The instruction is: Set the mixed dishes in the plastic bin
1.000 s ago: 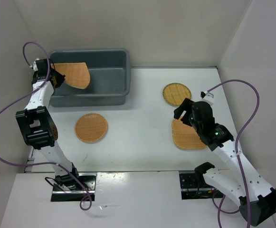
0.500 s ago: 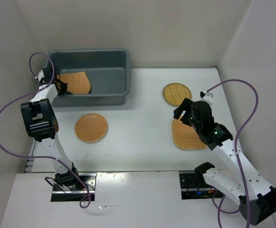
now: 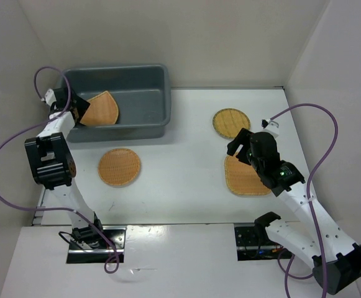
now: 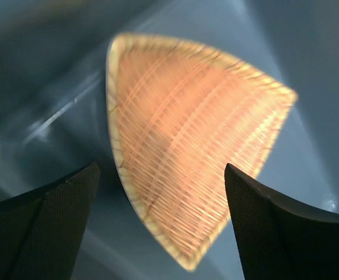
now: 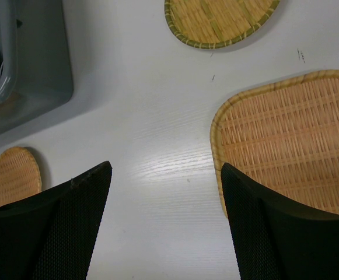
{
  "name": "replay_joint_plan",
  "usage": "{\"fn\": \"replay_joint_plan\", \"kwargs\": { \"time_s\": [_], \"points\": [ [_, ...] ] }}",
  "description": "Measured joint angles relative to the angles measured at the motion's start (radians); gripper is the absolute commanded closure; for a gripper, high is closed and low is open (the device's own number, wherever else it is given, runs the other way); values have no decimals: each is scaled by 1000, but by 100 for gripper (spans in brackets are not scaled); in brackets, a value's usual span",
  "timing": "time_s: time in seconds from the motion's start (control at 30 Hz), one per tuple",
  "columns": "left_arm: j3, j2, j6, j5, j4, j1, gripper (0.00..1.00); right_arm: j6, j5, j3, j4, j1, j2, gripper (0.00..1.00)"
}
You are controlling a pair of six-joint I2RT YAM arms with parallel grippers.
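- We see the left claw (image 4: 160,174) at the left end of the plastic bin (image 3: 144,76), its jaws spread wide and gripping nothing.
- The rounded triangle plate (image 3: 101,109) lies inside the bin's left part, tilted, free of both fingers.
- The round plate (image 3: 119,166) lies flat on the bench (image 3: 186,155), just in front of the bin's near wall.
- The yellowish round plate (image 3: 231,122) lies well to the right of the bin.
- The right claw (image 5: 166,169), jaws open and empty, hangs over bare bench right of the bin.
- The rounded square plate (image 3: 248,177) lies farthest right of the bin, beside that claw.
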Motion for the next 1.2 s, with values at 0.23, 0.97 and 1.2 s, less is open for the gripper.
{"fn": "replay_joint_plan", "kwargs": {
  "time_s": [0.23,0.97,1.2],
  "points": [
    [43,-240,105,17,-18,0,4,0,0,0,0,0,0,19],
    [-612,-783,105,52,-421,-270,22,-2,-11,0,0,0,0,19],
    [-669,-790,11,-49,-458,-270,22,-4,-13,0,0,0,0,19]
  ]
}}
